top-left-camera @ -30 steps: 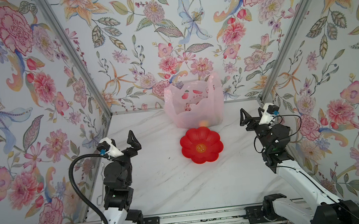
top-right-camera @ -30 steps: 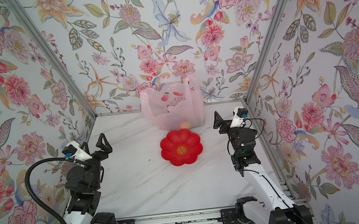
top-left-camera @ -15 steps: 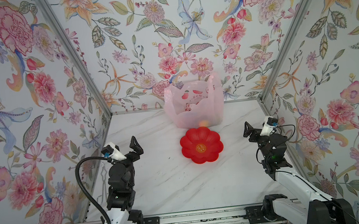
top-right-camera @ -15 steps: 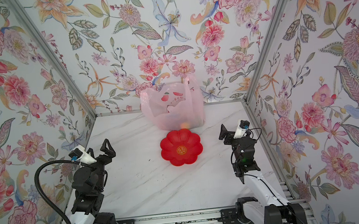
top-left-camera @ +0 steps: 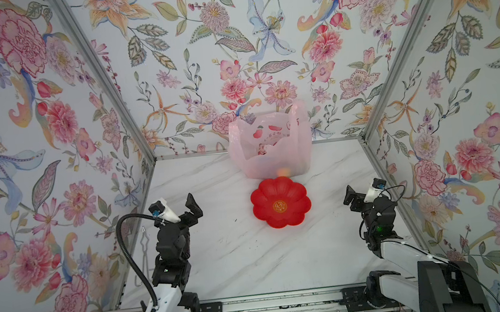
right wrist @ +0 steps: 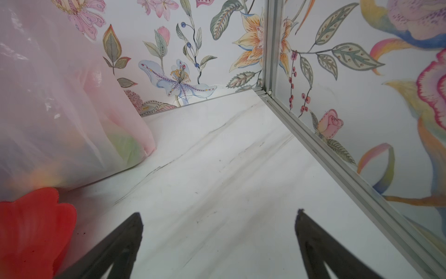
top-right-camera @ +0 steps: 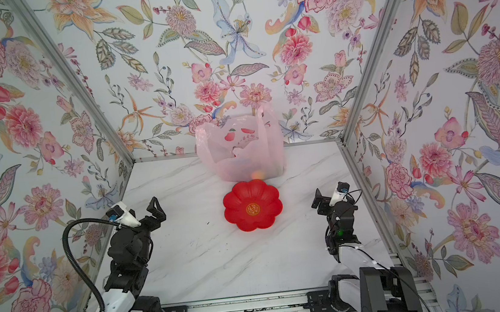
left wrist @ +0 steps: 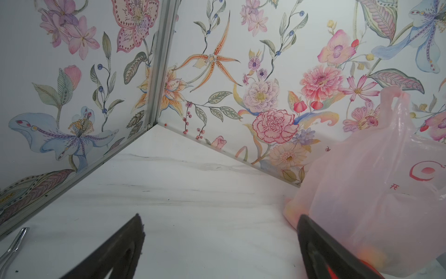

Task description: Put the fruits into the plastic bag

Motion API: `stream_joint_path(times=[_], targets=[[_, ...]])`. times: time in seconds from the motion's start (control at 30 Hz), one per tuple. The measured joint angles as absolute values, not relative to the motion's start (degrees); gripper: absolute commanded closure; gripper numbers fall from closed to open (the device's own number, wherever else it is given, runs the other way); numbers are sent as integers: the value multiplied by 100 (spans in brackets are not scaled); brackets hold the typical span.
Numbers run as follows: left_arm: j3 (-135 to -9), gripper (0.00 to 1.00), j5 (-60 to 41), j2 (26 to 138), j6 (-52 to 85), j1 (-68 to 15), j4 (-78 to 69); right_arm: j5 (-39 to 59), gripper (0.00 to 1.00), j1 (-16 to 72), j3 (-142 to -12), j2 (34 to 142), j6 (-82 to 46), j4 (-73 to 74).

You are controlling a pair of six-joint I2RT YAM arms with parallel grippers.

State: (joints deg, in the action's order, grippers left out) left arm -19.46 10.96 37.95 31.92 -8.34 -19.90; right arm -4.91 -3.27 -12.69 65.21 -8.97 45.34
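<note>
The plastic bag (top-left-camera: 270, 148) (top-right-camera: 242, 151), pale pink with red prints, stands open against the back wall. The fruits show only as blurred colours through its skin: an orange patch (top-left-camera: 282, 171) (top-right-camera: 257, 175) low at the front, and green (right wrist: 125, 145) in the right wrist view. My left gripper (top-left-camera: 178, 208) (top-right-camera: 139, 211) (left wrist: 220, 217) hangs open at the left, apart from the bag (left wrist: 376, 193), with nothing between its fingers. My right gripper (top-left-camera: 361, 191) (top-right-camera: 328, 194) (right wrist: 219, 213) is open and empty at the right, over bare table beside the bag (right wrist: 48, 108).
A red flower-shaped dish (top-left-camera: 266, 199) (top-right-camera: 237, 202) (right wrist: 31, 229) lies empty just in front of the bag, between the two grippers. Metal tongs (top-left-camera: 144, 247) (left wrist: 14, 244) lie along the left wall. Floral walls close in the marble table (top-left-camera: 253, 257) on three sides.
The right gripper has drawn back toward the front edge along the right wall. The left gripper has shifted slightly toward the front and inward. Both stayed open; bag and dish have not moved.
</note>
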Motion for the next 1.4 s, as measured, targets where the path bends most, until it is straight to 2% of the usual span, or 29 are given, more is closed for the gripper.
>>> stream_joint_path(times=[0.23,0.63,1.03,1.4], targets=[[-1935,1,1186,4119,2869,-834,-2244,-499,1,-327,-1251,7168,-733,5223],[-1911,1,1922,4989,2609,-834,-2729,-368,1,-303,-1256,8112,-432,6025],[-1470,1,2622,5990,1621,-823,-4136,-388,1,-156,-1330,8433,-276,6460],[-1463,1,2462,7113,1107,-556,-5164,-368,1,-150,-1146,8746,-213,7024]])
